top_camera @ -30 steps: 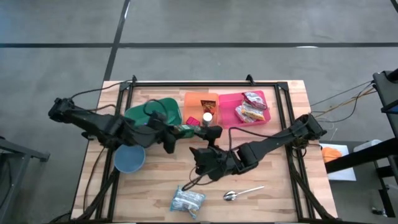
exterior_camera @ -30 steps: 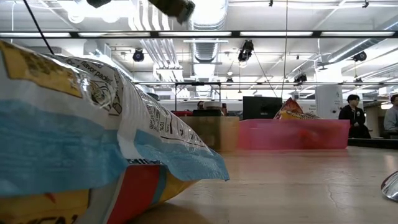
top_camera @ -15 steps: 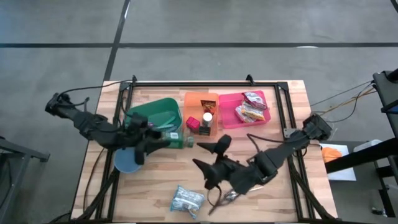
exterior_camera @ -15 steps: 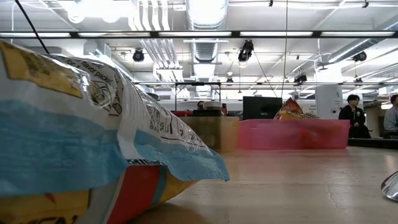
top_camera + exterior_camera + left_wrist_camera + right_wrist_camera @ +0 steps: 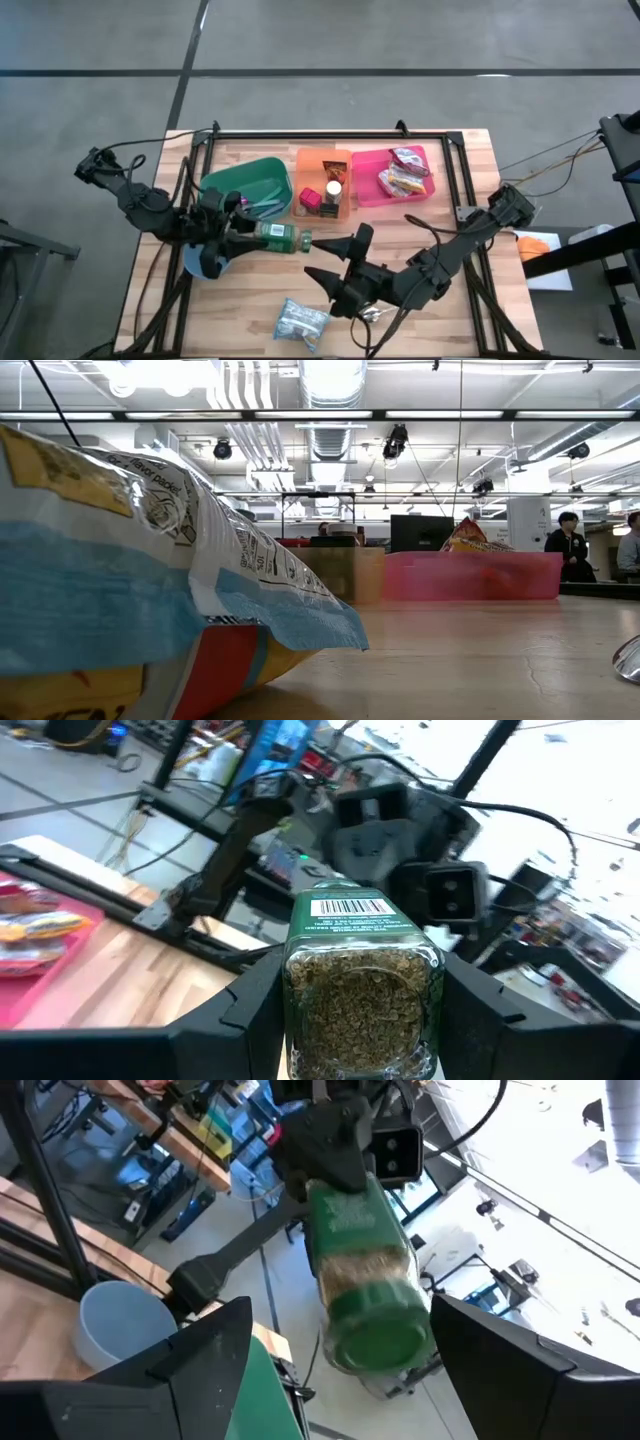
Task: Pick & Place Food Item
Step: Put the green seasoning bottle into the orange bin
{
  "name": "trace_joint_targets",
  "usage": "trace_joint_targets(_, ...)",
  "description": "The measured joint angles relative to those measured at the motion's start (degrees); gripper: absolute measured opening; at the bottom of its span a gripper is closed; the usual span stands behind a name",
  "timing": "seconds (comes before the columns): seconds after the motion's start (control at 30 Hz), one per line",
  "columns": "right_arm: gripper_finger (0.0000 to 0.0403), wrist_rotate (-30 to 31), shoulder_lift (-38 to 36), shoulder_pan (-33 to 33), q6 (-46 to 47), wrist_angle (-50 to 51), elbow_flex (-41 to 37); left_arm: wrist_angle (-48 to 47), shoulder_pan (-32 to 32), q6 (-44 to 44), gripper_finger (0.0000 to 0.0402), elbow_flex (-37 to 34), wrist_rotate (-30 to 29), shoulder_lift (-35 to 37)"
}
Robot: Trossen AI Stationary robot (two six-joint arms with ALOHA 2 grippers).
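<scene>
A herb jar (image 5: 277, 237) is held in the left gripper (image 5: 240, 232), facing the wide-open, empty right gripper (image 5: 328, 257); a handover or placement is judged next.

Three bins (image 5: 322, 160) (green, orange, pink), one spoon (image 5: 372, 314), one bowl (image 5: 198, 262).

the table (image 5: 250, 290) is pale wood with a visible grain, matt, framed by dark metal rails. the jar (image 5: 362, 982) at the centre of the left wrist view is clear glass, glossy, full of dry flaky herbs, with a paper barcode label on its green base; its cap (image 5: 382, 1336) looks smooth green plastic. the snack bag (image 5: 130, 575) at the left of the low view is shiny crinkled plastic film. the pink bin (image 5: 368, 190), orange bin (image 5: 310, 160) and green bowl (image 5: 250, 180) are smooth plastic. the spoon (image 5: 630, 658) at the lower right edge is polished metal.
</scene>
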State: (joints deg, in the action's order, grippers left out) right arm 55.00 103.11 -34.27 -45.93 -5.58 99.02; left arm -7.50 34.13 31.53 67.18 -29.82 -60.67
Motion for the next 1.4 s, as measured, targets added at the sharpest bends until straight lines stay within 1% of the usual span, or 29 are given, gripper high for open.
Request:
trace_joint_targets(0.17,0.0304,-0.2,0.0,0.8,-1.6,-1.9,0.0,1.4,0.0,-1.5,0.0183,0.0,1.3,0.0)
trace_joint_targets(0.43,0.0304,-4.6,0.0,2.3,-3.2,-4.0,0.0,1.9,0.0,-1.7,0.0183,0.0,2.2,0.0)
trace_joint_targets(0.77,0.0302,-5.8,0.9,3.7,-4.4,-4.8,0.0,2.2,0.0,-1.7,0.0183,0.0,2.5,0.0)
trace_joint_targets(0.87,0.0280,-6.0,1.0,3.9,-5.2,-5.4,0.0,2.2,0.0,-1.7,0.0183,0.0,2.5,0.0)
trace_joint_targets(1.0,0.0225,-7.2,1.0,4.0,-5.3,-5.5,0.0,2.1,0.0,-1.7,0.0183,0.0,2.9,0.0)
trace_joint_targets(1.07,0.0203,-7.7,1.0,4.0,-5.6,-5.9,0.0,2.1,0.0,-1.7,0.0183,0.0,3.0,0.0)
trace_joint_targets(1.1,0.0198,-7.7,1.0,4.0,-5.8,-6.0,0.0,2.1,0.0,-1.7,0.0183,0.0,3.1,-0.1)
trace_joint_targets(1.4,0.0198,-6.9,1.0,3.9,-5.3,-5.6,0.0,2.2,0.0,-1.6,0.0183,0.0,3.1,-0.6)
